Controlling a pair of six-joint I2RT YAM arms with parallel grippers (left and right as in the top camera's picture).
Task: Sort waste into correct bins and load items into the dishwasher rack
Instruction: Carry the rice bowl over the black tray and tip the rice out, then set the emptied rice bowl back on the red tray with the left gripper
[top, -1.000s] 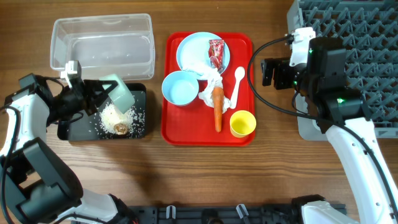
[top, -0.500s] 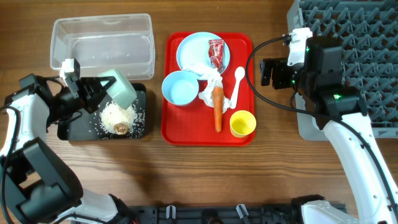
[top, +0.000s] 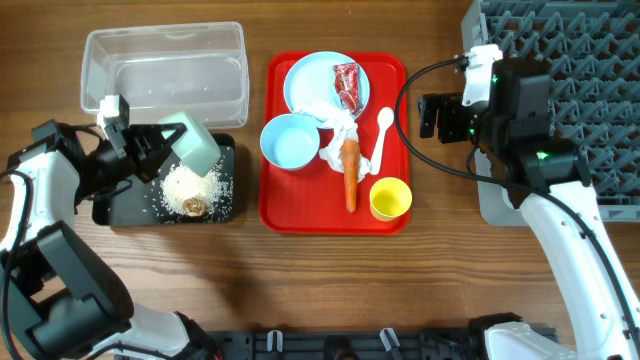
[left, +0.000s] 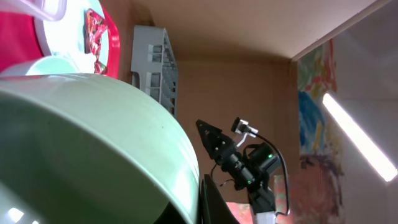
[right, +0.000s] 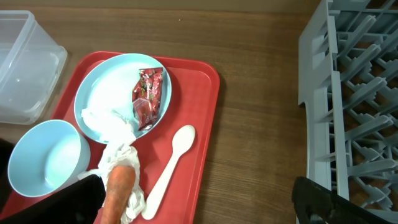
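Mint bowl tipped over the black tray, right jaws spread wide.

The pale mint plastic bowl (top: 197, 147) is clamped at its rim by the left gripper (top: 162, 150) and is held tilted above the shallow black rectangular tray (top: 108, 214). Directly beneath it a heap of white rice-like grains (top: 184, 183) and a small brown food lump (top: 194, 207) are seen. Just behind, the clear plastic rectangular tub (top: 92, 58) is set. Further across, the orange carrot (top: 350, 175), crumpled white tissue (top: 336, 130), red crinkly snack wrapper (top: 347, 84), pale blue bowl (top: 289, 140), light blue round plate (top: 308, 80), white plastic spoon (top: 383, 130) and small yellow cup (top: 390, 198) are gathered on the flat red serving tray (top: 300, 216). Beyond its edge the right gripper (top: 428, 117) is held fully spread, gripping nothing, beside the large grey plastic lattice rack (top: 560, 40).
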